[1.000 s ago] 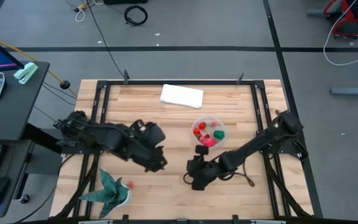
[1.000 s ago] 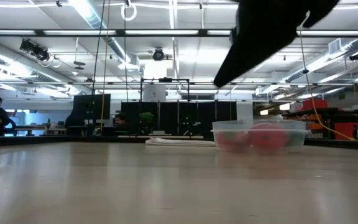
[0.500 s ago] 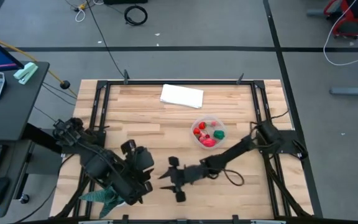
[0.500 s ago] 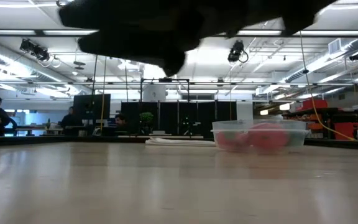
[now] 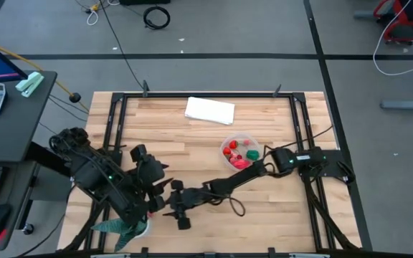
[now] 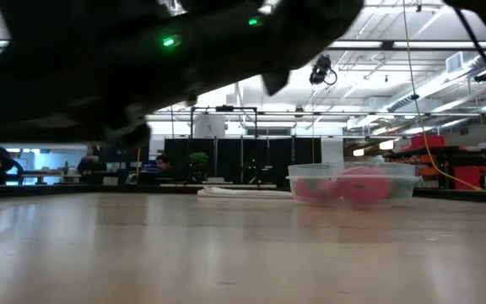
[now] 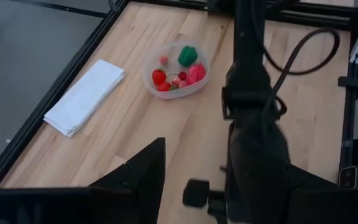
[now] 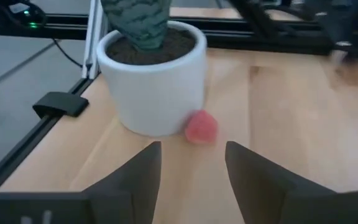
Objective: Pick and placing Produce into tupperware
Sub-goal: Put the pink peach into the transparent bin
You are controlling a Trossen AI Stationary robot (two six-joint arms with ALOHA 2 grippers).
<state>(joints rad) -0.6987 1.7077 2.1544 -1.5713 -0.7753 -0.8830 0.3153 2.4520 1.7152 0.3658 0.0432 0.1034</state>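
The tupperware (image 5: 239, 152) is a round clear tub right of the table's middle, holding several red and pink pieces and one green piece (image 7: 188, 55). It also shows in the low view (image 6: 353, 183). One pink piece of produce (image 8: 201, 127) lies on the wood against the white pot's foot. My right gripper (image 5: 168, 206) is stretched toward the near left corner. Its open fingers (image 8: 188, 180) stand short of the pink piece, touching nothing. My left gripper (image 5: 153, 170) hovers open just beside the right one, facing the tub (image 7: 176, 67).
A spiky teal plant (image 5: 124, 223) in a white pot (image 8: 154, 78) stands at the near left corner, close to the table's black frame rail (image 8: 61, 102). A folded white cloth (image 5: 209, 110) lies near the far edge. The two arms crowd the near left area; bare wood lies between them and the cloth.
My right gripper has travelled from just near the tub across the table toward the near left corner, ending in front of the potted plant. My left arm has drawn back toward the table's left and near edges and has turned, so its gripper faces the tub.
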